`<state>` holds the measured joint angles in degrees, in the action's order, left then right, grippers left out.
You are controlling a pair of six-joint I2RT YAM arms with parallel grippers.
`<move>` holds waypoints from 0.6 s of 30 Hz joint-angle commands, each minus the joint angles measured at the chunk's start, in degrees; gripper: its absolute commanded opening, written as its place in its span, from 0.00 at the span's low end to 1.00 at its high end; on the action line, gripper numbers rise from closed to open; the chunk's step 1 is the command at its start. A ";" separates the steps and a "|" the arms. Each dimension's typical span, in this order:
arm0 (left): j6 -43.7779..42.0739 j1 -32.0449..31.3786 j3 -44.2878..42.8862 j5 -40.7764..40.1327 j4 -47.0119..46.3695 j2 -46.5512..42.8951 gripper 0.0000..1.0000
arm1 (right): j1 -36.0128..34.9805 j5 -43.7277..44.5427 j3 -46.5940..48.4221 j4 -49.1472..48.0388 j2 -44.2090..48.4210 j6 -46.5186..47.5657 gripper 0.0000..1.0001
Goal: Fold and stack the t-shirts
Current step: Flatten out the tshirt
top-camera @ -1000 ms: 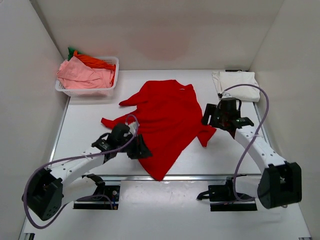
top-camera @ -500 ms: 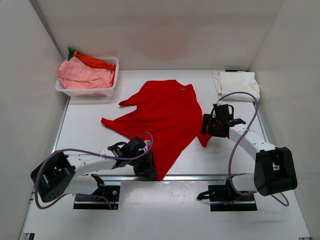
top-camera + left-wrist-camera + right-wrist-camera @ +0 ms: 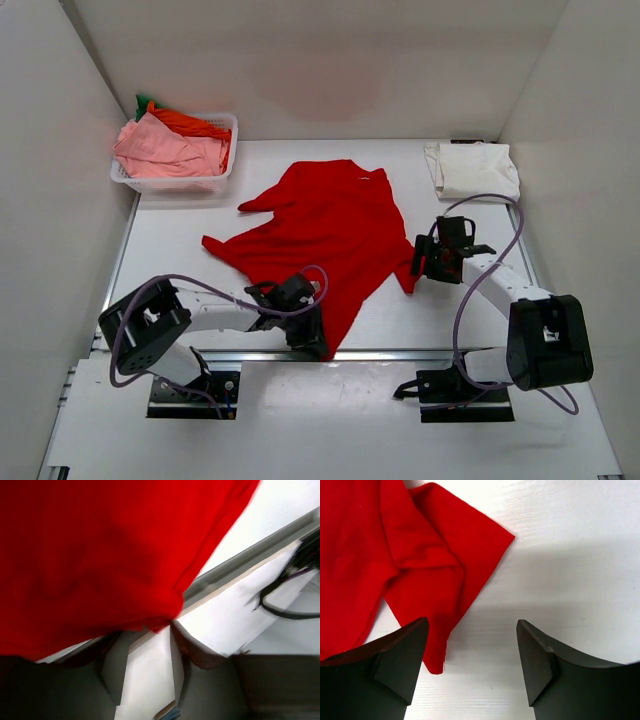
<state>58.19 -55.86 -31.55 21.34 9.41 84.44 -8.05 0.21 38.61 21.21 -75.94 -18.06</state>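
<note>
Right wrist shows the right tool (image 3: 470,630) released beside the red t-shirt (image 3: 385,555); for the left tool (image 3: 308,335) I cannot tell.

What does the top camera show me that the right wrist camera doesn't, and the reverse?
Top only: the basket with its pink tee, the folded cream-white tee far right, and the left fingers at the near hem of the red tee. Right wrist only: up close, the tee's crumpled corner beside one of the open right fingers, bare table between them. Both: the red tee, the table.
</note>
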 commanded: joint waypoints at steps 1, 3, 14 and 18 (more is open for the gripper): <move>2.09 -0.22 -3.51 -6.22 -4.40 1.07 0.31 | 1.36 1.29 -0.64 -3.02 0.27 -0.57 0.69; 2.89 -0.83 -4.56 -8.32 -4.58 0.81 0.01 | 1.46 0.76 -1.61 -3.81 0.97 -1.18 0.68; -5.80 13.38 1.04 -11.94 14.39 -21.66 0.00 | 5.86 -3.72 -3.19 -6.97 0.72 -1.01 0.63; -7.65 18.67 5.08 -9.57 18.97 -29.05 0.00 | 6.56 -6.09 -1.97 -10.39 -3.76 -2.32 0.62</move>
<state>53.98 -40.01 -29.74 10.96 20.58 59.59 -2.15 -3.49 35.40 15.66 -76.20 -19.42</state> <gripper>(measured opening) 0.024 0.618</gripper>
